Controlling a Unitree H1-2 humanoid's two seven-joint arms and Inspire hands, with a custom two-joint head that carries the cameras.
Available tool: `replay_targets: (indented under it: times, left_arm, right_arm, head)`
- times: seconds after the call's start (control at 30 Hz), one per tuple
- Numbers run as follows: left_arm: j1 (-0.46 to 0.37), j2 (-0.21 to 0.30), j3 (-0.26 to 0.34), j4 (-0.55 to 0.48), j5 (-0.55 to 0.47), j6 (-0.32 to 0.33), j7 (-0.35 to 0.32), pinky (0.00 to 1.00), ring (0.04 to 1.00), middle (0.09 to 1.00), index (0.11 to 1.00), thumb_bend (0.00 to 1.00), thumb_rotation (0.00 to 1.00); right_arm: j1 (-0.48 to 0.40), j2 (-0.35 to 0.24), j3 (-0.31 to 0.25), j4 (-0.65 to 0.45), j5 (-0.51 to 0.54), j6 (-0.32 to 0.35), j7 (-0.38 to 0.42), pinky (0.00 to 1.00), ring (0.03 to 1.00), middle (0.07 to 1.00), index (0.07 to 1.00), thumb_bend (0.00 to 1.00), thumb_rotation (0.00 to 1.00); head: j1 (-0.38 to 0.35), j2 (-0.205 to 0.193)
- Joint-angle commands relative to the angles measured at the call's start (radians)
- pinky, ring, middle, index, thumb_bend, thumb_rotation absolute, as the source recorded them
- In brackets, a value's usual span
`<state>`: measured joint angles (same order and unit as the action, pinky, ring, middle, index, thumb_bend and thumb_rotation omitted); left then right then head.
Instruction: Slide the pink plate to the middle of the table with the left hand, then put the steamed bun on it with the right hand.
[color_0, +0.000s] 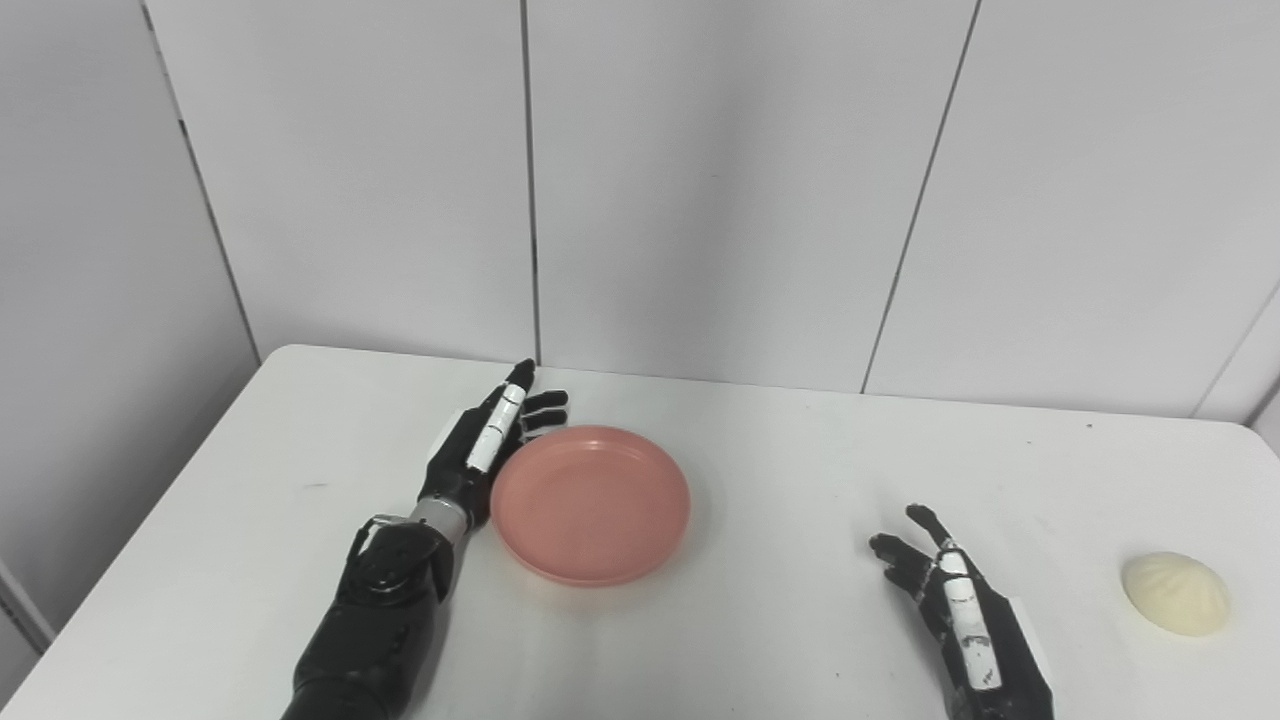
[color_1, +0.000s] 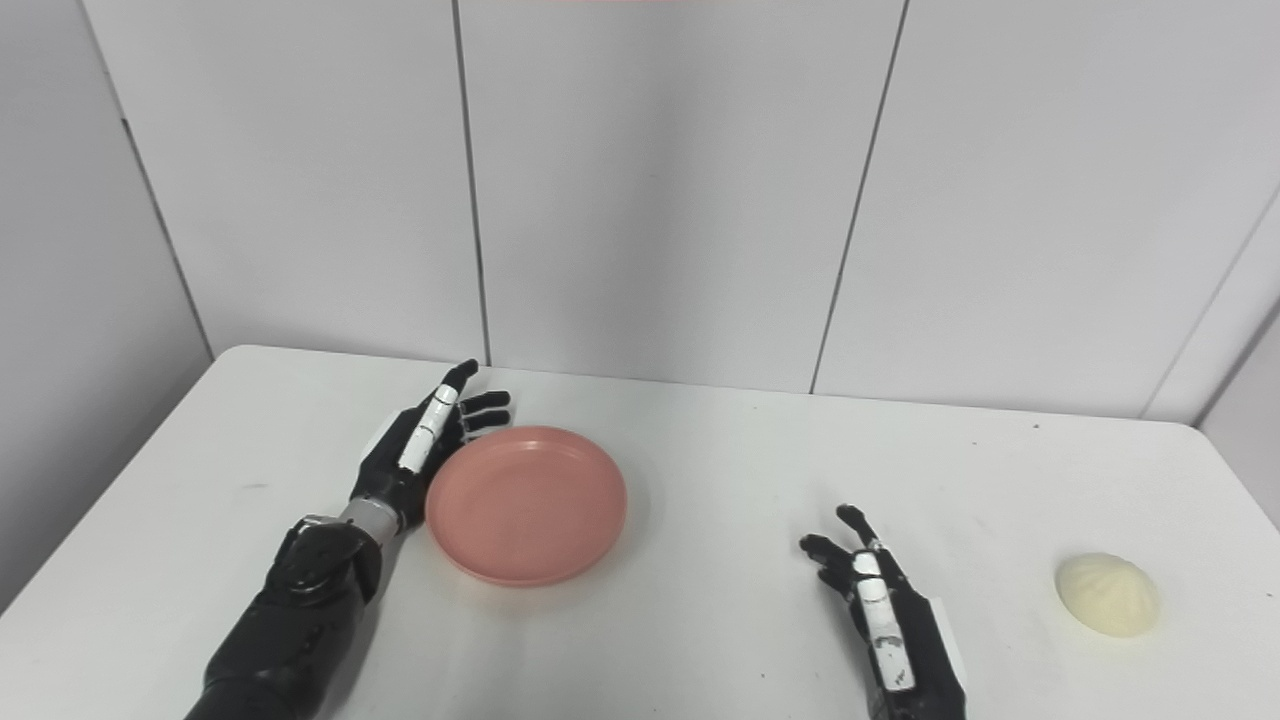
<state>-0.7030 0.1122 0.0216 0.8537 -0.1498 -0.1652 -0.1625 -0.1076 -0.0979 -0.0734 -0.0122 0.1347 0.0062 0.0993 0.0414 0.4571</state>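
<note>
Pink plate against left hand, fingers spread, empty | right hand spread, empty | steamed bun far right

No text, label, brand, number or sign can be read anywhere in either view.
</note>
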Motion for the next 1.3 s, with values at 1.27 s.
replay_targets:
  times: [1.27]
  left_arm:
    - [-0.011,-0.18,-0.019,0.016,0.082,0.007,0.092,0.7,0.767,0.749,0.943,0.71,0.86]
  right_arm:
    - [0.046,0.05,0.066,-0.076,-0.174,-0.008,-0.117,0.84,0.849,0.83,0.899,0.72,0.92]
  head:
    - [-0.257,0.057]
